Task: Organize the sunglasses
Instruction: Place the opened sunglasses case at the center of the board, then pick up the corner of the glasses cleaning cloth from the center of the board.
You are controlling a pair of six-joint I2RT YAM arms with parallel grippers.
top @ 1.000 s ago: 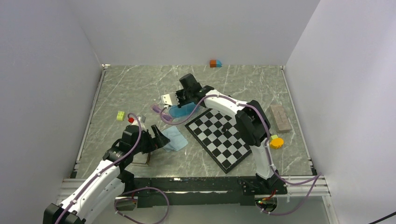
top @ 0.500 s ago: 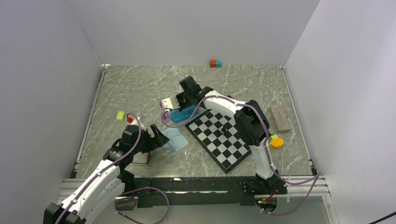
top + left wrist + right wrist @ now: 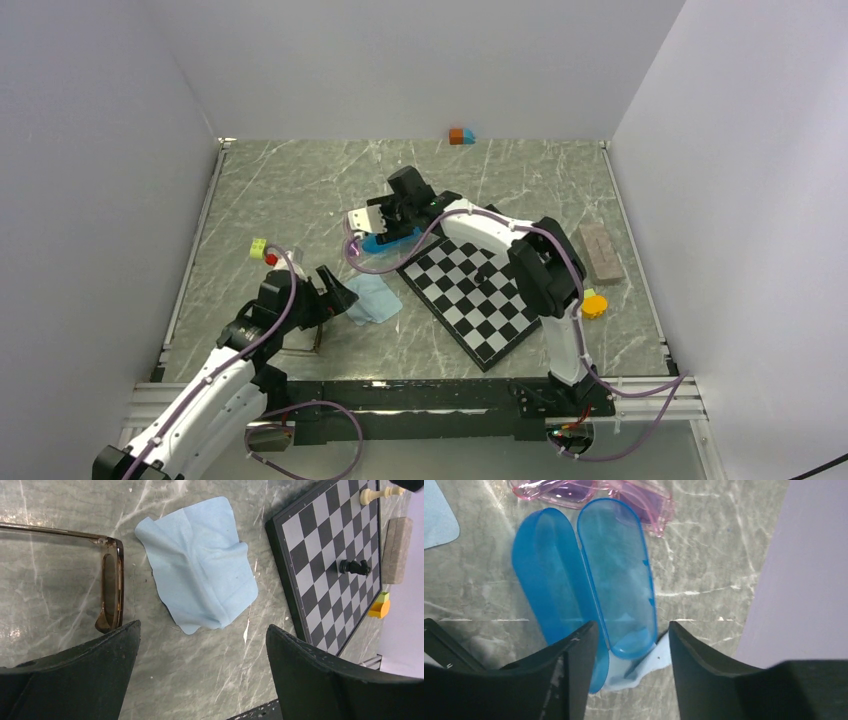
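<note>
The top camera looks down from behind over the whole table (image 3: 300,180). Both wrist cameras face downward, close; top and left share the chessboard (image 3: 480,295).

Small purple pair (image 3: 594,492): translucent pink-purple frame, purple lenses. It lay flat just beyond one rounded end of the open blue case (image 3: 616,580), set crosswise to it.

Larger brown pair (image 3: 111,585): thin translucent frame, one long temple unfolded straight. It lay flat, well apart from the case, nearer the left arm's base.
</note>
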